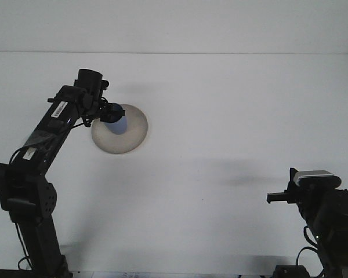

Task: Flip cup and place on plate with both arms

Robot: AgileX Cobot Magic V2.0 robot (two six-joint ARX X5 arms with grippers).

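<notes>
Reaching forward with elbow raised, the left gripper [111,113] clasps the cup [118,117] over the plate [133,136].

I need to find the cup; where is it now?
In the front view the blue cup is on the left, at the left hand, over the plate.

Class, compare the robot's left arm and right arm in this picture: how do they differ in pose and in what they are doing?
The left arm stretches up and forward over the table; the right arm sits folded low at the near edge. The left gripper is at the blue cup over the plate; the right gripper is beside nothing. Both arms are black.
</notes>
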